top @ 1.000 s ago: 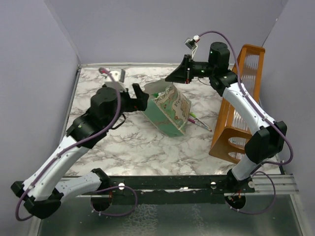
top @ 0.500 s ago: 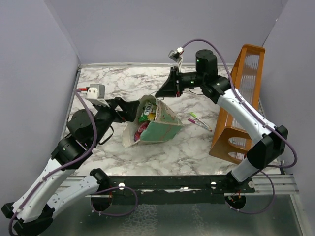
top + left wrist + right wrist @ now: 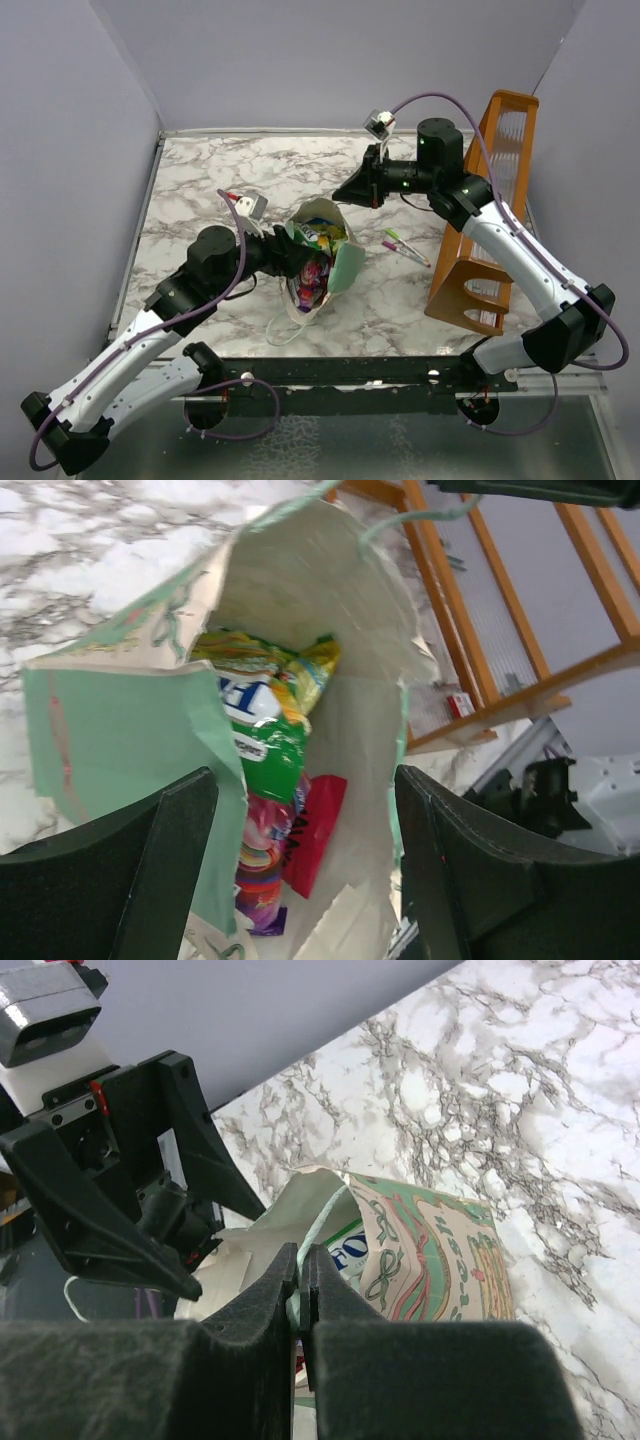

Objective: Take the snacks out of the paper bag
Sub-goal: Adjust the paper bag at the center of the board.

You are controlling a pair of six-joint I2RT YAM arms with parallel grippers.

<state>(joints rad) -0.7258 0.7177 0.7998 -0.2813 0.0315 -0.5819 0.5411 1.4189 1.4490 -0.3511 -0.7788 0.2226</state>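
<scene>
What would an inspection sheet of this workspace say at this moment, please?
Surface: marble-patterned table, with no spills seen.
Job's things: paper bag hanging from the right gripper, its mouth open; snacks inside, with green-yellow, pink and red packets showing.
Clutter: pens lying on the table between the bag and the wooden rack.
Grippers: left gripper at the bag's mouth, jaws open and holding nothing; right gripper with jaws shut on a thin strip at the bag's top, which looks like a handle.
Cables: purple cable arching over the right arm, away from the bag.
Surroundings: plain grey walls on three sides.
</scene>
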